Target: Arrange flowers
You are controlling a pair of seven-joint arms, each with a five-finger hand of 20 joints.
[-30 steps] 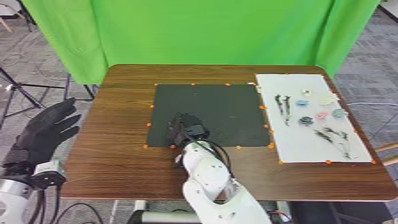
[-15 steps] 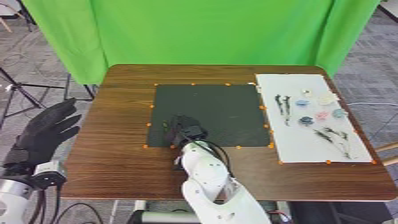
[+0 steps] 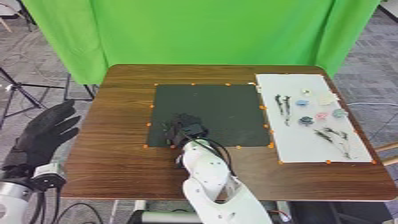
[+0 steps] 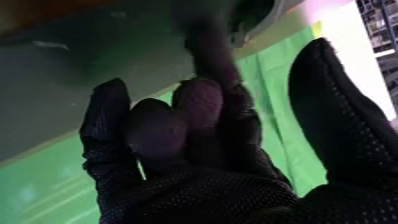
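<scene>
Over the dark mat's lower left part is my right hand [image 3: 189, 126], seen in the head view. In the right wrist view the same hand [image 4: 195, 135] has its thumb well apart from loosely bent fingers, with no flower seen between them. A thin green stem [image 3: 166, 127] lies on the mat [image 3: 213, 102] just left of that hand. My left hand [image 3: 49, 131] is open beside the table's left edge. The white board [image 3: 289, 145] at the right carries dark stems [image 3: 284, 109], pale stems [image 3: 336, 140], a blue flower [image 3: 302, 103], a pink one [image 3: 321, 115] and a dark teal one [image 3: 306, 120].
Orange markers [image 3: 151, 106] line the mat and the board. The brown table [image 3: 107, 165] surrounds them, with a green curtain [image 3: 213, 35] behind its far edge. A tripod [image 3: 31, 92] stands on the floor at the left.
The right hand has shifted slightly to the right and spread a little. The green stem beside it has become harder to see. The left hand has hardly moved.
</scene>
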